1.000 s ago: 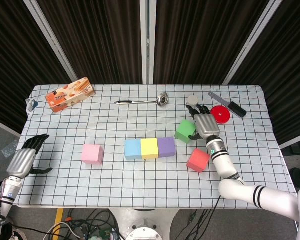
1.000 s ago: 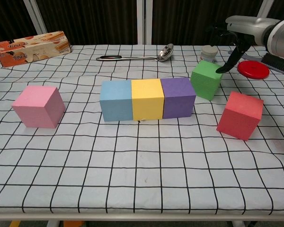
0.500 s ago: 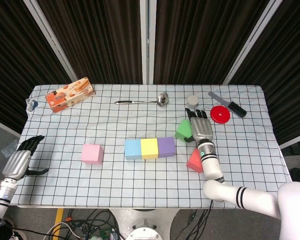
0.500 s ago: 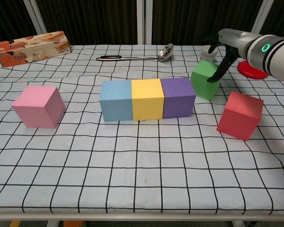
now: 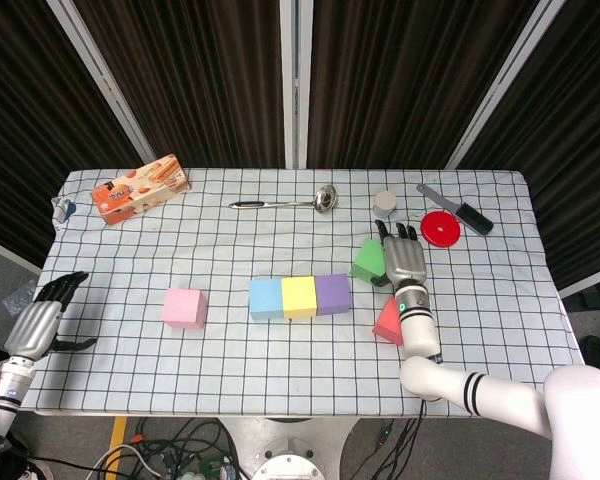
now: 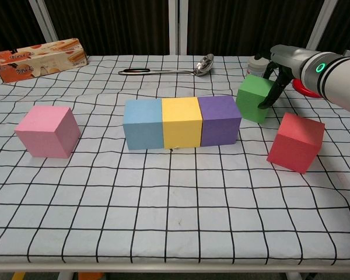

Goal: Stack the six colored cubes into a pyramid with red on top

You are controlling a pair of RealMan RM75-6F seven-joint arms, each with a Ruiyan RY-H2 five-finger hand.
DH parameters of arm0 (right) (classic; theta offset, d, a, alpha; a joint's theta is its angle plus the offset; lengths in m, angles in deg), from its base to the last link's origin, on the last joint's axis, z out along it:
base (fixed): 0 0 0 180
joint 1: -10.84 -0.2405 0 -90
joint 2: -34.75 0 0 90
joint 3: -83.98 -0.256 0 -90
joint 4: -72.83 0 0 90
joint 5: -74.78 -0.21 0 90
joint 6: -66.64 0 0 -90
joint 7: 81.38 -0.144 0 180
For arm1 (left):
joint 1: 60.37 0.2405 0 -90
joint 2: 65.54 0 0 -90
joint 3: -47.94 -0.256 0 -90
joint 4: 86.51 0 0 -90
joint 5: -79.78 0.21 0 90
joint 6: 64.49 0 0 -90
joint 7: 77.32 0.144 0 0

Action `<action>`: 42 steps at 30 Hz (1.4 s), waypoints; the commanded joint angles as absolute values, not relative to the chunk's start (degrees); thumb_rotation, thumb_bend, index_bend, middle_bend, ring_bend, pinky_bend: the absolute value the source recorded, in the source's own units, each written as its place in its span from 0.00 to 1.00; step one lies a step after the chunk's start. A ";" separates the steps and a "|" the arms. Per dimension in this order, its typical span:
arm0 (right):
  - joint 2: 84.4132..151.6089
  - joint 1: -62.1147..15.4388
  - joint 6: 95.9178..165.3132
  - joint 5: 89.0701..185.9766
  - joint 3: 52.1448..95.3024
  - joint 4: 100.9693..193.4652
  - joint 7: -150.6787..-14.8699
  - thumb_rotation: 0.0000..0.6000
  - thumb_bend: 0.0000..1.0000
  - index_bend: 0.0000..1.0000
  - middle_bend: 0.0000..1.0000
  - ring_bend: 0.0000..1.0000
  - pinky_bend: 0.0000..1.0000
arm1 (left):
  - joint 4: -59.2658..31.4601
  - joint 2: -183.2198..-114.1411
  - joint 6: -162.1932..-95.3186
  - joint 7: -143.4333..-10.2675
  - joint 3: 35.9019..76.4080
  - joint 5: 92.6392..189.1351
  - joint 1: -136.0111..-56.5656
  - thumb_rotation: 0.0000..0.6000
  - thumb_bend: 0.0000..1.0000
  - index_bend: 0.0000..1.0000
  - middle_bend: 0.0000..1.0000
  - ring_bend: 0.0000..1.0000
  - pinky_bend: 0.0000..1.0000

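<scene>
Base row is set: the blue cube (image 6: pixel 143 123), yellow cube (image 6: pixel 182 121) and purple cube (image 6: pixel 219 119) sit touching in a line, and the right hand (image 5: pixel 403 260) is draped over the green cube (image 6: pixel 255 98) just right of purple, fingers (image 6: pixel 269 95) down its far side, though whether they actually grip it I cannot tell. The red cube (image 6: pixel 296 142), likely saved for the top, waits near green, the pink cube (image 6: pixel 48 130) lies well left of blue, and the left hand (image 5: pixel 42 320) idles open at the table (image 5: pixel 280 355) edge.

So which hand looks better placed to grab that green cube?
The right hand: its fingers are already at the green cube, beside the purple cube. The left hand hangs off the table's far left edge, holding nothing.
</scene>
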State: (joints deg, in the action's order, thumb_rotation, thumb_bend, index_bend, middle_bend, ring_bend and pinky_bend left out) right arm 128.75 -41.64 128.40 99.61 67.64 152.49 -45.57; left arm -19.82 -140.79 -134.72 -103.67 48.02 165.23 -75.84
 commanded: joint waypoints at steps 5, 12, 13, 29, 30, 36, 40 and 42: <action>128.16 -40.38 130.81 102.96 67.07 153.66 -46.76 1.00 0.20 0.00 0.45 0.00 0.00 | -19.28 -140.52 -134.69 -103.49 48.03 165.36 -75.97 1.00 0.00 0.04 0.03 0.00 0.07; 121.07 -38.48 128.00 108.24 65.62 160.97 -50.78 1.00 0.28 0.00 0.43 0.00 0.00 | -18.10 -140.02 -133.99 -102.51 48.05 165.19 -76.34 1.00 0.00 0.04 0.02 0.00 0.07; 119.42 -38.16 126.36 109.34 65.26 162.34 -52.27 1.00 0.28 0.00 0.42 0.00 0.00 | -17.85 -139.90 -133.88 -102.36 48.09 165.15 -76.43 1.00 0.00 0.04 0.02 0.00 0.07; 103.66 -40.09 101.02 139.45 64.28 167.33 -72.95 1.00 0.28 0.00 0.35 0.00 0.00 | -13.26 -138.41 -133.74 -100.70 48.99 164.66 -77.23 1.00 0.00 0.04 0.03 0.00 0.07; 103.98 -40.41 100.42 141.66 64.62 166.99 -74.32 1.00 0.29 0.00 0.34 0.00 0.00 | -13.21 -138.32 -133.74 -100.81 48.97 164.66 -77.22 1.00 0.00 0.04 0.02 0.00 0.07; 106.12 -41.49 101.27 149.78 66.43 165.06 -79.07 1.00 0.28 0.00 0.33 0.00 0.00 | -13.53 -138.23 -133.63 -102.01 48.88 164.54 -77.12 1.00 0.00 0.04 0.02 0.00 0.07; 107.08 -42.16 101.70 150.13 67.63 164.28 -79.10 1.00 0.28 0.00 0.33 0.00 0.00 | -14.04 -138.35 -133.50 -102.75 48.69 164.71 -77.11 1.00 0.00 0.04 0.03 0.00 0.07; 107.68 -42.40 102.37 149.36 68.04 164.13 -78.18 1.00 0.28 0.00 0.33 0.00 0.00 | -14.35 -138.47 -133.63 -103.21 48.69 164.77 -77.07 1.00 0.00 0.04 0.03 0.00 0.07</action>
